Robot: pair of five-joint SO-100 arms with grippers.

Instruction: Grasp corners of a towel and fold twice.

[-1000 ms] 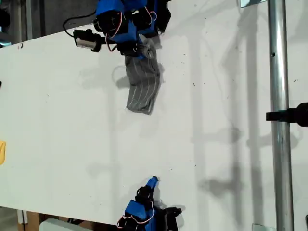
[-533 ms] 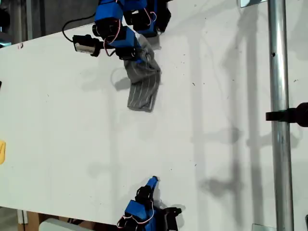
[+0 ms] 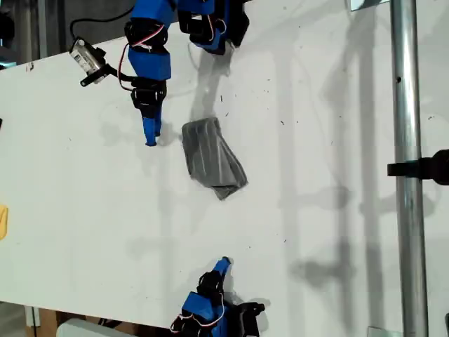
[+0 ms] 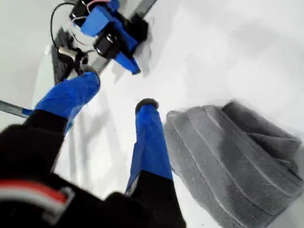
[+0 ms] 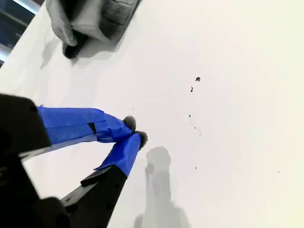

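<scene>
Towel (image 3: 211,159) lies bunched and folded on the white table (image 3: 330,232), just beside the first gripper (image 3: 150,135), whose jaws stand apart and empty. Across the table, the second gripper (image 3: 223,264) rests pinched closed on nothing, apparently awaiting a corner to grasp.

Towel (image 3: 212,159) soft ribbed cloth; table (image 3: 84,210) smooth matt white.
</scene>
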